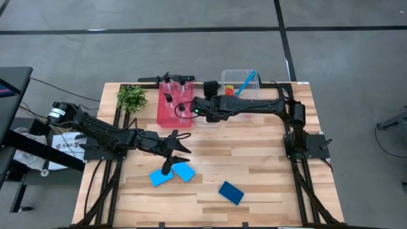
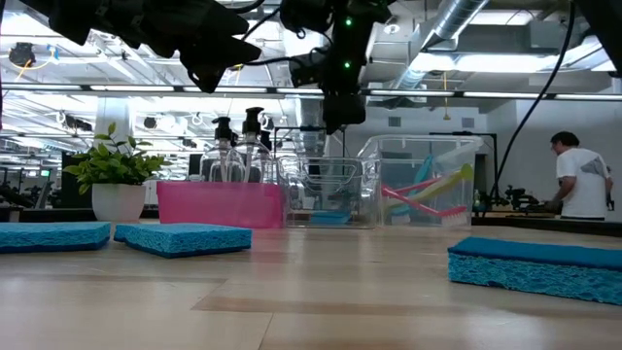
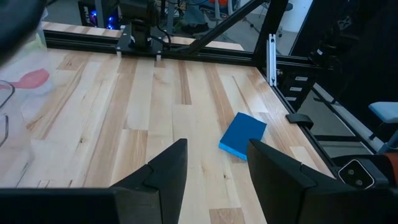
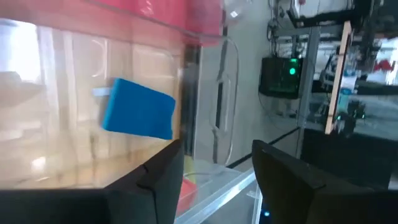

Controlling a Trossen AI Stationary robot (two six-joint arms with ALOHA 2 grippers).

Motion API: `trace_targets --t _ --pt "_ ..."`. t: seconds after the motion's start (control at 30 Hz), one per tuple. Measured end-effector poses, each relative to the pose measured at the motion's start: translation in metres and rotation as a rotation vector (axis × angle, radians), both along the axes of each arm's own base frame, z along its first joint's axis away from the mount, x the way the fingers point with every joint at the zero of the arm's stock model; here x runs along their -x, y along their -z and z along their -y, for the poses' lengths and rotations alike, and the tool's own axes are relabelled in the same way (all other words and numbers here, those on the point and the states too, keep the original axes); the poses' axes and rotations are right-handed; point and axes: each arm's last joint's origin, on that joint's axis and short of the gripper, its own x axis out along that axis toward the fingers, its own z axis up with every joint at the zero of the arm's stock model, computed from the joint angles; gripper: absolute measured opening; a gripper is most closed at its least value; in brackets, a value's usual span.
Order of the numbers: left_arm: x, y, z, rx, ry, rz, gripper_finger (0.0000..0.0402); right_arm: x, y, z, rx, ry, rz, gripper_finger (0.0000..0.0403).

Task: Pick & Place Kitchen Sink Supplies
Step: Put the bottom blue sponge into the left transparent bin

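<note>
Only visible in wrist and low views: binned blue sponge (image 4: pixel 138 108)

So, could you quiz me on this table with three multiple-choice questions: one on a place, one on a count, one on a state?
1. Where do the pump bottles stand?
A. in the pink bin
B. on the bare table
C. on the floor

2. How many sponges lie on the bare table?
A. one
B. three
C. five

3. The left claw is:
A. shut on a sponge
B. open and empty
C. shut on a brush

Answers: 1 A, their black tops rise from that bin; 2 B, two light-blue and one dark-blue; 3 B, its fingers stand apart with nothing between.
</note>
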Motion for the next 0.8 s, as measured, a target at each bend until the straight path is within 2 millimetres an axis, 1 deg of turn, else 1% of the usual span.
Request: trace_targets --t 0.17,0.33,0.47,0.63,0.8 --pt "0.000 0.000 0.000 0.000 0.000 0.000 0.0168 -0.001 0.002 -0.019 -0.012 -0.052 -0.043 0.0161" --pt "0.000 0.000 0.000 0.000 0.000 0.000 0.0168 0.007 0.002 -0.034 -0.045 -0.056 -0.079 0.0144" --pt "0.000 0.000 0.000 0.000 0.002 0.000 0.0168 0.020 -0.009 -0.044 -0.129 -0.034 -0.043 0.0136" --pt "0.000 0.000 0.000 0.000 0.002 0.000 0.0168 0.043 -0.031 -0.052 -0.288 -0.026 0.040 0.0133" --pt "0.000 0.000 0.000 0.000 0.002 0.000 0.0168 0.063 -0.052 -0.065 -0.430 -0.048 0.111 0.0135"
